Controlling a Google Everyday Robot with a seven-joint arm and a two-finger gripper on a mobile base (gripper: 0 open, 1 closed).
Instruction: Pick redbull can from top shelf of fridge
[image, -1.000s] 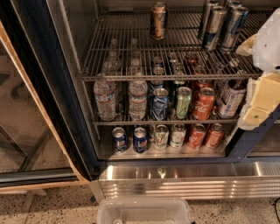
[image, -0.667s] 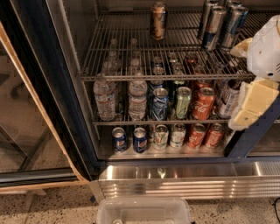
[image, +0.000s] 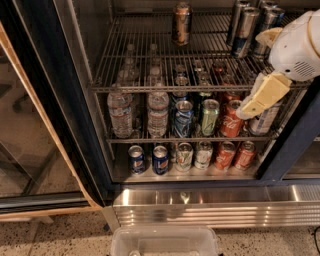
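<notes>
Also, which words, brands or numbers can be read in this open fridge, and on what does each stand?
"Coca-Cola": white script on the red soda can on the middle rack, blurred but recognisable.
The tall slim silver-and-blue cans on the top wire shelf: print too blurred.
Everything else: unreadable.
The gripper, before that shelf's right end: no text.
</notes>
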